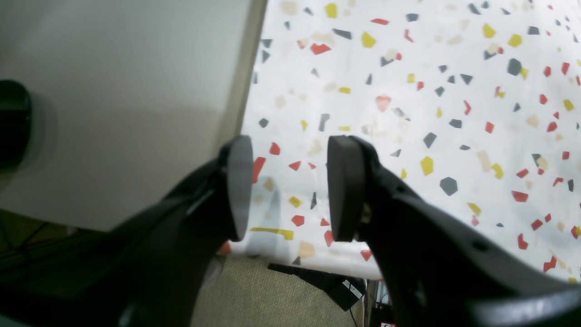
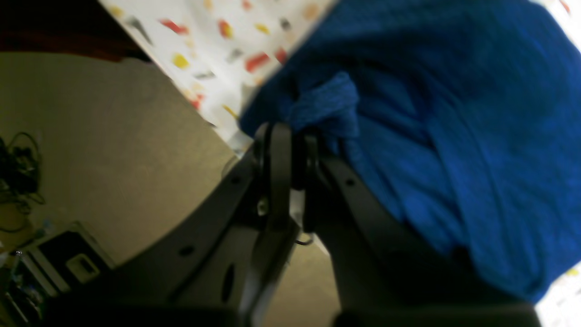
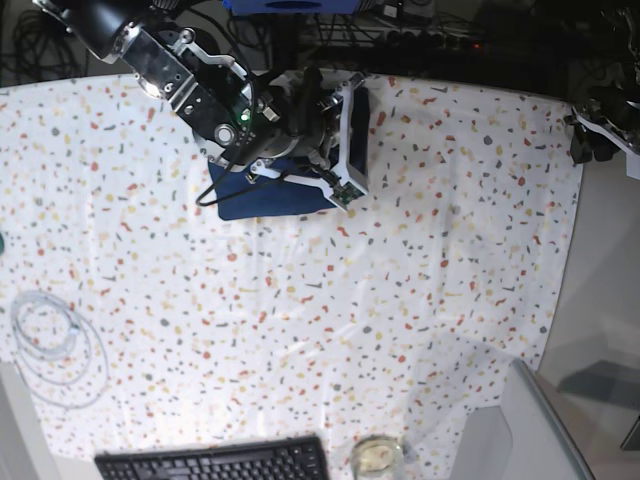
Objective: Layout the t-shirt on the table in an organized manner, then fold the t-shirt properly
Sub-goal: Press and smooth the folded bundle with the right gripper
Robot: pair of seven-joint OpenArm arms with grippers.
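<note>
Right now your right gripper is pinching a bunched fold of the plain dark navy blue t-shirt, its jaws pressed together on the cloth near the table's far edge. That pinch on the edge fabric looks meant to let you drag or lift the garment out of its heap so it can be spread flat.

From the base view, the t-shirt lies crumpled in a small dark patch near the far edge of the table, a large surface covered in white cloth speckled with red, yellow and grey flecks. Your right arm reaches in from the upper left of that view and lies low over the shirt, hiding much of it.

Your left gripper hangs over the table's side edge, well apart from the shirt, with its black jaws spread and nothing between them. It appears parked out of the way.

A black keyboard sits at the near edge, clear of the work.
</note>
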